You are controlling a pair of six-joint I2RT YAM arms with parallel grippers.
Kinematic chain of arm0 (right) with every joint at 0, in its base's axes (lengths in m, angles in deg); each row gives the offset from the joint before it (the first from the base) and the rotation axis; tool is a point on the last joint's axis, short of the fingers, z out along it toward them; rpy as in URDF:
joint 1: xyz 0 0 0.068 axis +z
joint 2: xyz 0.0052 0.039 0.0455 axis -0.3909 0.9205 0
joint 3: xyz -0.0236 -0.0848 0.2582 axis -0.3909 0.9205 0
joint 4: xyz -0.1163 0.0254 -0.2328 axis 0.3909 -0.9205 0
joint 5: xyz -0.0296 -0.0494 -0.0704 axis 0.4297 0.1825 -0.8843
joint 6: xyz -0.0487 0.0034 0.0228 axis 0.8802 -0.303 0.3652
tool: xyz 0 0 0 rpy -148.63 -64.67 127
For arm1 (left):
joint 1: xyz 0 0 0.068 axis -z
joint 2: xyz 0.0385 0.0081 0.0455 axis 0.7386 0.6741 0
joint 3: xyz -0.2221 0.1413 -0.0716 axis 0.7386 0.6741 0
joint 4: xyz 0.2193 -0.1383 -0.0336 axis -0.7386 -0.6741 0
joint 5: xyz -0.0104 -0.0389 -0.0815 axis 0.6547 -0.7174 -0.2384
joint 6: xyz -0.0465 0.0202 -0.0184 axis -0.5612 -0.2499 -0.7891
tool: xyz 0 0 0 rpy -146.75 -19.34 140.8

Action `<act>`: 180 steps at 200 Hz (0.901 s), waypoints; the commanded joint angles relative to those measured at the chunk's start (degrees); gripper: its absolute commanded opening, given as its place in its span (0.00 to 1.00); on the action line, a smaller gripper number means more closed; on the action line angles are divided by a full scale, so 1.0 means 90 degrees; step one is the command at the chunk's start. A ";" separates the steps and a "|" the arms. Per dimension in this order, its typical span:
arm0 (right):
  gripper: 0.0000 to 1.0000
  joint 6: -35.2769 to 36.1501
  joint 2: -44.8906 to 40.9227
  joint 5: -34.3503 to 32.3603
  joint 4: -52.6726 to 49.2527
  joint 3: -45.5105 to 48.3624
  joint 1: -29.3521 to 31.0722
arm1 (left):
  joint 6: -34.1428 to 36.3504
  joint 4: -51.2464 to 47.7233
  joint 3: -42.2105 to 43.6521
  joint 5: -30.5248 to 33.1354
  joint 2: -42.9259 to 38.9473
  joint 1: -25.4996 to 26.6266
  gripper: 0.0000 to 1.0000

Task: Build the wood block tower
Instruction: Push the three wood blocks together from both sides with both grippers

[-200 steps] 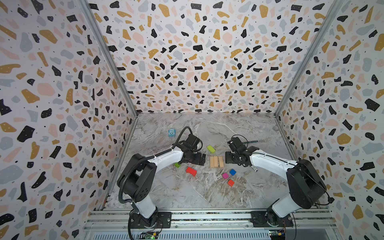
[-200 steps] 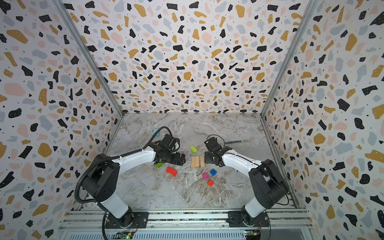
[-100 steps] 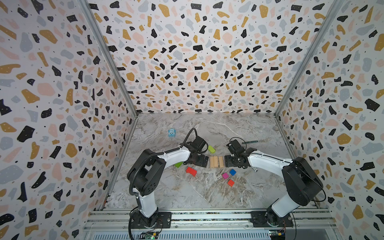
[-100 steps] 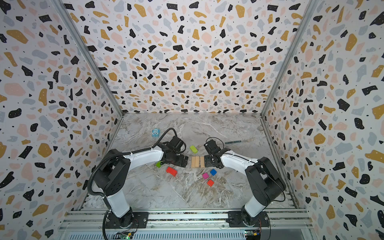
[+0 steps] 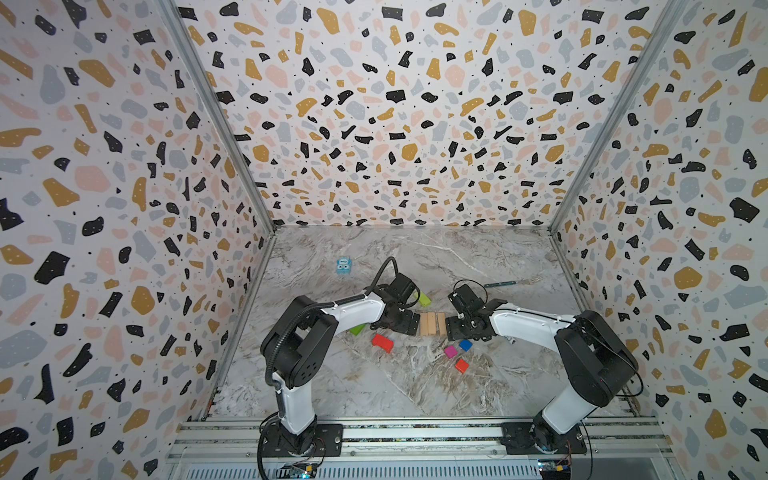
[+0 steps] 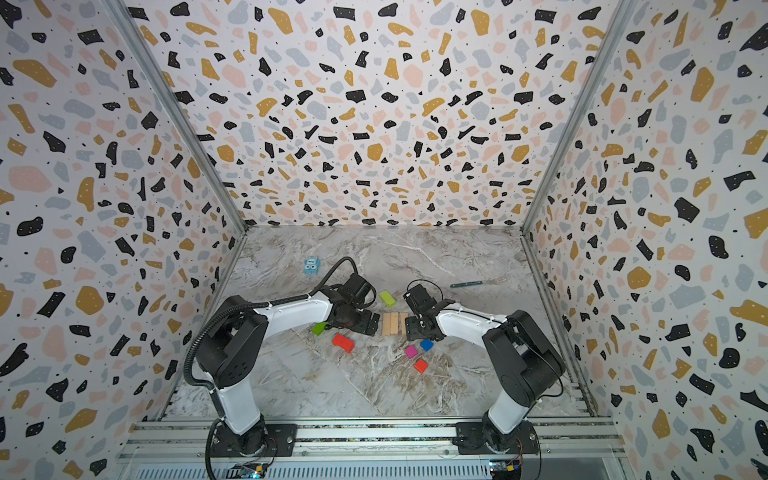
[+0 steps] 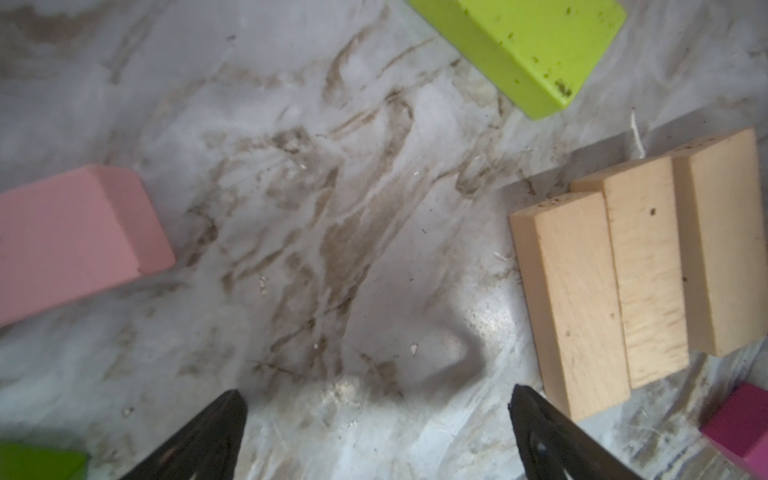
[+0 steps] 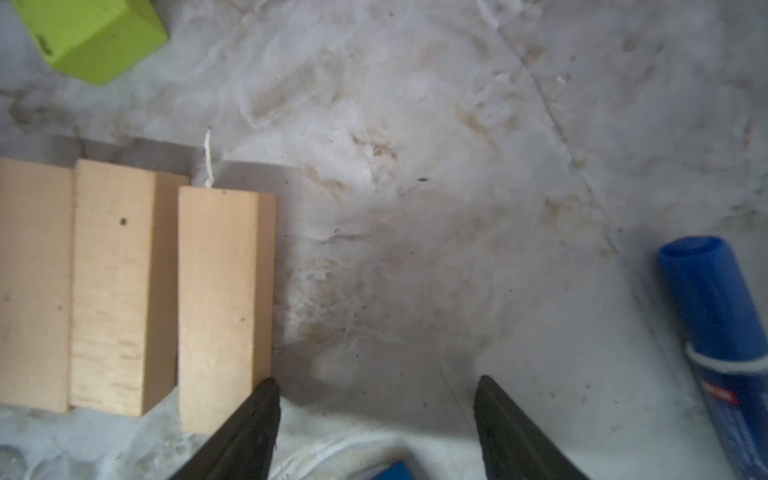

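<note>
**Tan row flanked by two open-handed grippers; all blocks in one layer**

Three plain tan wooden oblongs [image 5: 433, 323] lie flat, side by side, mid-table on the grey marble-pattern table [image 5: 374, 395]. Their long sides run near to far. In the right wrist view the rightmost tan oblong [image 8: 218, 299] stands off its neighbour by a thin gap and is shifted slightly along its length.

The left gripper [image 5: 409, 324] sits low, just left of the row. Its fingers are spread wide over bare table.

The right gripper [image 5: 453, 326] sits low, just right of the row, fingers spread with nothing between them. One fingertip [image 8: 266, 399] is at the near corner of the rightmost tan oblong; contact cannot be told.

Other blocks, each resting directly on the table:
- A lime-green oblong [image 5: 424, 298] lies just beyond the row.
- A second lime-green oblong [image 5: 357, 329] shows partly under the left arm.
- A red oblong block [image 5: 382, 343] lies near-left of the row.
- A pink oblong [image 7: 70, 241] shows only in the left wrist view.
- A magenta cube [image 5: 450, 351], blue cube [image 5: 465, 345] and orange-red cube [image 5: 461, 365] cluster near-right, apart from one another.

A blue-capped marker pen [image 5: 500, 284] lies right of the row, under the right arm. A pale blue box with cartoon eyes [image 5: 344, 266] stands far left.
</note>
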 commanded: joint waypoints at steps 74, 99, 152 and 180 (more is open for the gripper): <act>0.75 -0.0048 0.0159 0.0066 -0.0074 -0.0163 0.0125 | -0.0002 -0.0019 -0.0198 -0.0034 0.0061 0.0075 1.00; 0.75 -0.0060 0.0184 0.0049 -0.0074 -0.0175 0.0134 | 0.0006 -0.0004 -0.0180 -0.0035 0.0056 0.0085 1.00; 0.75 -0.0055 0.0188 0.0073 -0.0058 -0.0173 0.0142 | 0.0007 0.0038 -0.0219 -0.0064 0.0123 0.0093 1.00; 0.75 -0.0040 0.0219 -0.0068 -0.0083 -0.0203 0.0115 | 0.0008 0.0036 -0.0247 -0.0062 0.0152 0.0095 1.00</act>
